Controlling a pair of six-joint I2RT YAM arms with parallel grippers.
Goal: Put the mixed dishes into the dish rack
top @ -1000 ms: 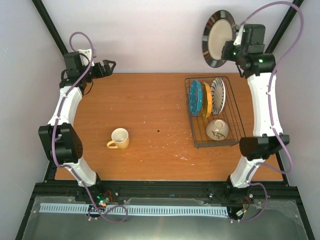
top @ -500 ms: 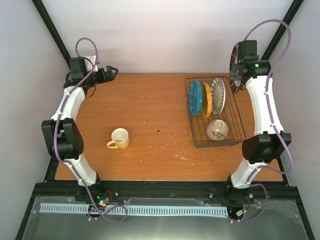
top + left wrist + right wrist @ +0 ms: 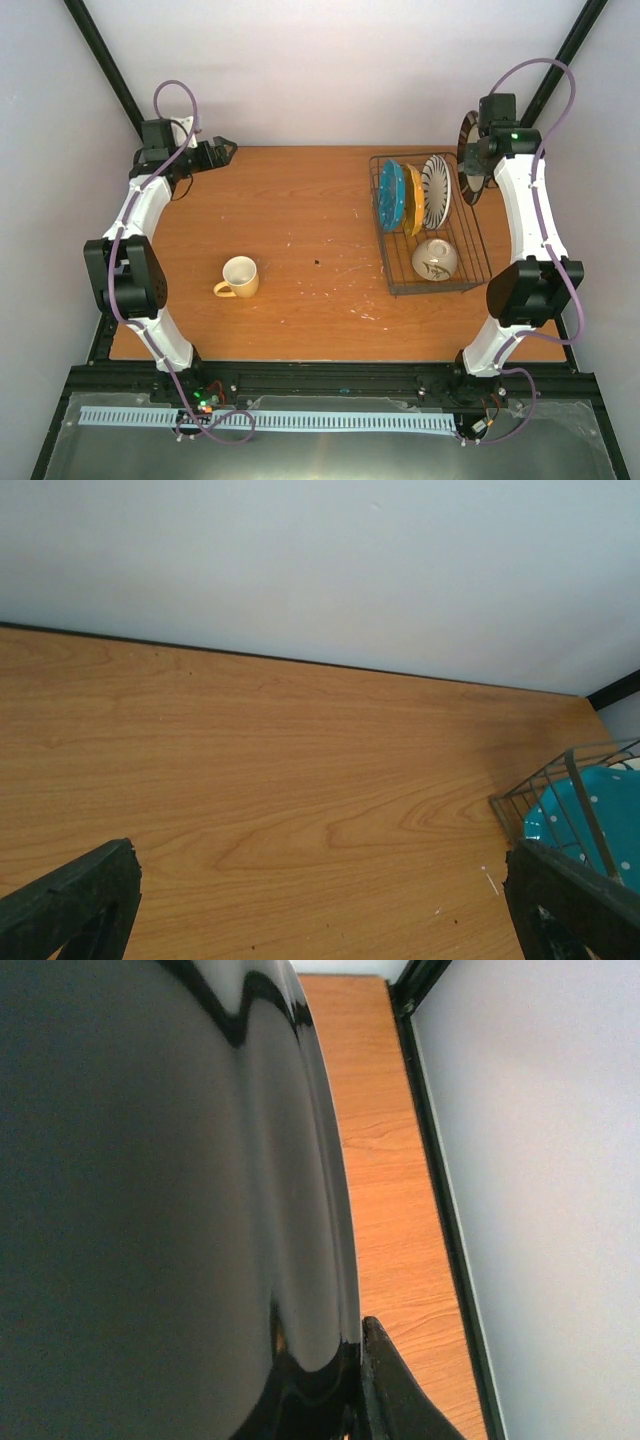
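Already three plates (image 3: 413, 200) and the bowl (image 3: 435, 258) sit in the dish rack (image 3: 440, 289), right of frame. By its top right corner the right hand (image 3: 478, 150) holds a dark plate (image 3: 466, 160). The left hand (image 3: 222, 150) is wide and empty. The mug (image 3: 240, 277) waits on the desk (image 3: 300, 200), lower left.

No lettering, label, brand, number or sign legible in any view. Only a dark marking on the side of the cream bowl (image 3: 435, 260) lying in the dish rack (image 3: 432, 290), too small to tell whether script or ornament.
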